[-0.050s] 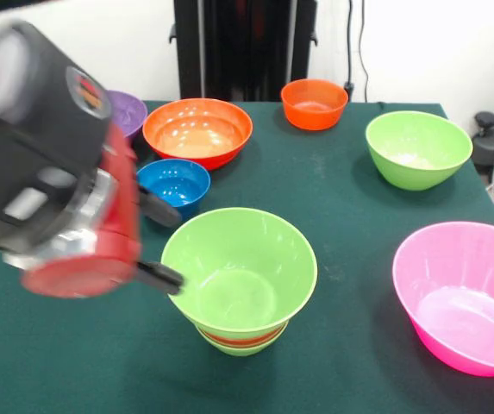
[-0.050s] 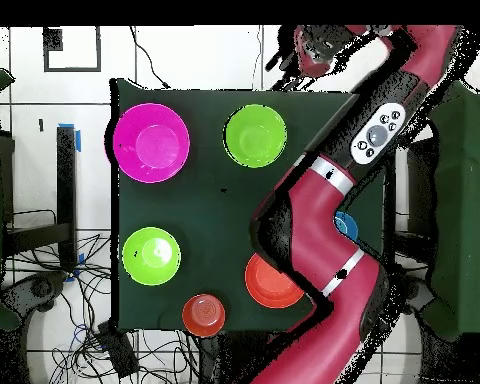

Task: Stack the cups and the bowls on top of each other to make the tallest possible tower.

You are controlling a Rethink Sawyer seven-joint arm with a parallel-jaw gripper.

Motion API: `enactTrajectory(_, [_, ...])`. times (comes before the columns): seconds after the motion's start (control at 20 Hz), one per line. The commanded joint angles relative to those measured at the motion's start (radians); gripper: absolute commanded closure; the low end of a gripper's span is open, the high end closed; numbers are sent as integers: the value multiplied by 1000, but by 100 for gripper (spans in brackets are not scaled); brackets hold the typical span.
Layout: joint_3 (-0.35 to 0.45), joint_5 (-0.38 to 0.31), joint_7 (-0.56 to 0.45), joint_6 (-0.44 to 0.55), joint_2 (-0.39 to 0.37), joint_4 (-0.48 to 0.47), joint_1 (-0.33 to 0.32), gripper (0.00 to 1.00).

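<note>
1. Arm (image 2: 314, 230): red and black, bent in several links across the overhead view, its wrist at the upper edge.
2. Wrist housing (image 1: 53, 172): black body with a red end cap, tilted, filling the left of the front view.
3. Gripper (image 1: 162, 242): two black fingers (image 1: 160, 211) pointing right, spread apart with a clear gap between them, nothing held.

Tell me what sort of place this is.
Probably a robotics lab or test room. A green cloth-covered table holds loose plastic bowls, the robot arm reaches over it, and cables trail across a pale tiled floor beside it.
</note>
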Motion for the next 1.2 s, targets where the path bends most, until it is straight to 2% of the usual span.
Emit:
enactTrajectory(0.05, [-208,-23,-457,2,-42,-103,-35,0])
enactTrajectory(0.1, [-210,-22,-492,-15,-40,-103,-40,0])
enactTrajectory(0.25, [-216,-36,-493,-48,-40,-101,-48,0])
enactTrajectory(0.3, [-218,-42,-467,-81,-40,-100,-54,0])
enactTrajectory(0.55, [-225,-71,-507,-209,-37,-94,-71,0])
enactTrajectory(0.7, [-223,-76,-456,-316,-30,-94,-76,0])
enactTrajectory(0.95, [-214,-102,-415,-354,-29,-95,-69,0])
enactTrajectory(1.1, [-202,-80,-402,-404,-25,-102,-60,0])
enactTrajectory(1.2, [-186,-49,-356,-455,-18,-113,-56,0])
